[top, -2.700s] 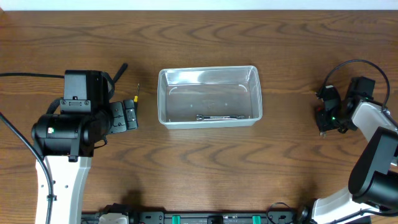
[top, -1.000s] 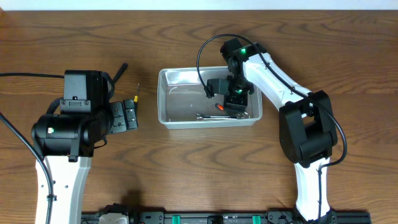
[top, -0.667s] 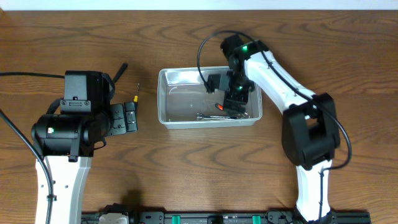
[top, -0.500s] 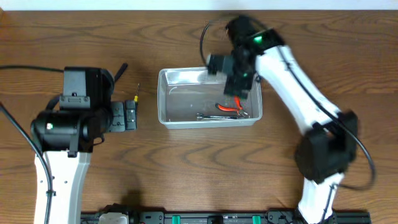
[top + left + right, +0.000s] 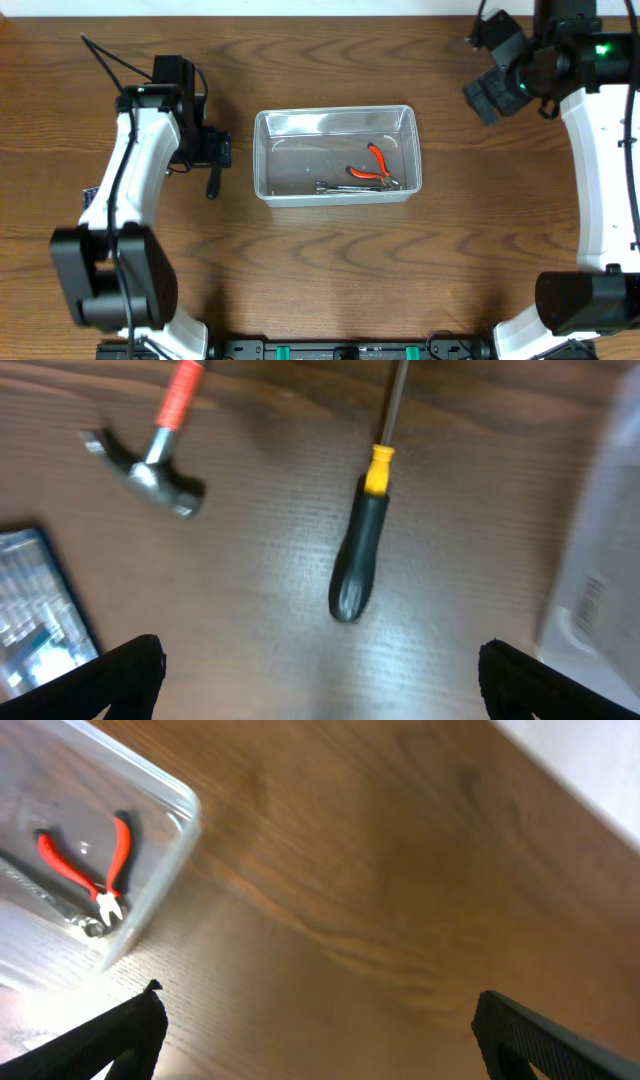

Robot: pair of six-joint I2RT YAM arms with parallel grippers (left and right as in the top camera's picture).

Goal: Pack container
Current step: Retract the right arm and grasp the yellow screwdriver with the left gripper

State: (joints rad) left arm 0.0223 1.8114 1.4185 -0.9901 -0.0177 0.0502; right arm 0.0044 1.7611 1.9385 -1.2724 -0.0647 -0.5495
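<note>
Left gripper (image 5: 320,690): fingers (image 5: 130,670) spread wide, nothing held, above the table (image 5: 320,270). Screwdriver (image 5: 358,555) lies just ahead of it, centred between the fingers; hammer (image 5: 150,450) further ahead, toward 1 finger. Right gripper (image 5: 320,1040): also spread, nothing held, well apart from the container (image 5: 300,150), which sits between the 2 grippers, nearer the left one, with pliers (image 5: 372,168) and a wrench (image 5: 340,187) inside.
</note>
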